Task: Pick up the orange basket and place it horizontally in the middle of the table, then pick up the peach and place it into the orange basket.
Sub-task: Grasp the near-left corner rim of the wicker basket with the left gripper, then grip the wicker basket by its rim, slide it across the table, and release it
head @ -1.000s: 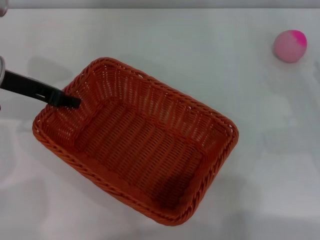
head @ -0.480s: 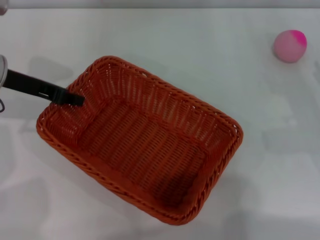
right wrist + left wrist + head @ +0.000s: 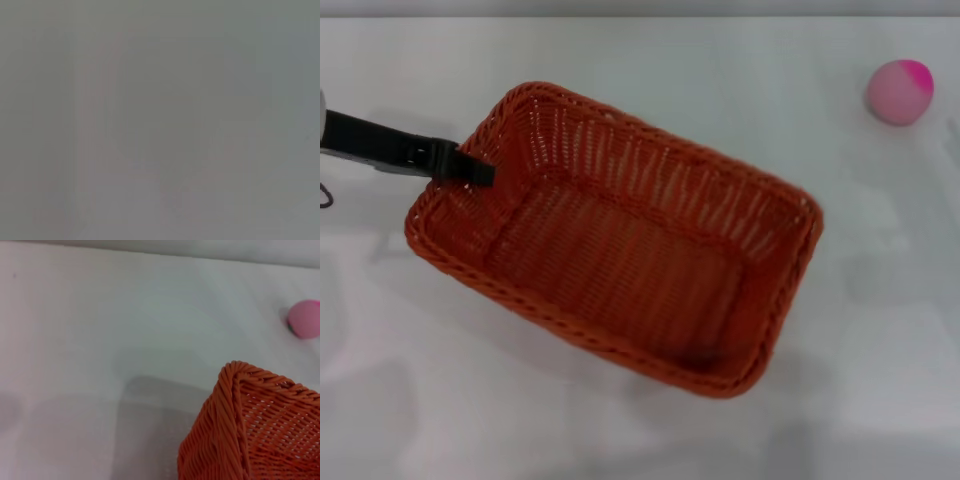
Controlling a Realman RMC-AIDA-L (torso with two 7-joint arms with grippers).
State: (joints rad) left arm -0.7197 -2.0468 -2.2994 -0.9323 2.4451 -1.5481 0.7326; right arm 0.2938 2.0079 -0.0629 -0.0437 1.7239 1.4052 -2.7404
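Observation:
The orange basket (image 3: 620,250) lies diagonally across the white table (image 3: 720,60) in the head view, its long axis running from far left to near right. My left gripper (image 3: 470,170) reaches in from the left, shut on the braided rim midway along the basket's short left side, with one black finger inside the wall. In the left wrist view a corner of the orange basket (image 3: 250,430) fills the lower right. The peach (image 3: 899,91), pale pink with a magenta end, rests at the far right of the table, well apart from the basket; the peach (image 3: 305,319) also shows in the left wrist view. My right gripper is out of view.
White tabletop (image 3: 75,340) surrounds the basket on every side. The table's far edge runs along the top of the head view. The right wrist view gives only a flat grey blur.
The left gripper has moved farther away and slightly right with the rim of the basket's short left side in it. The basket has followed, shifting right and away and turning a little. The peach has stayed put.

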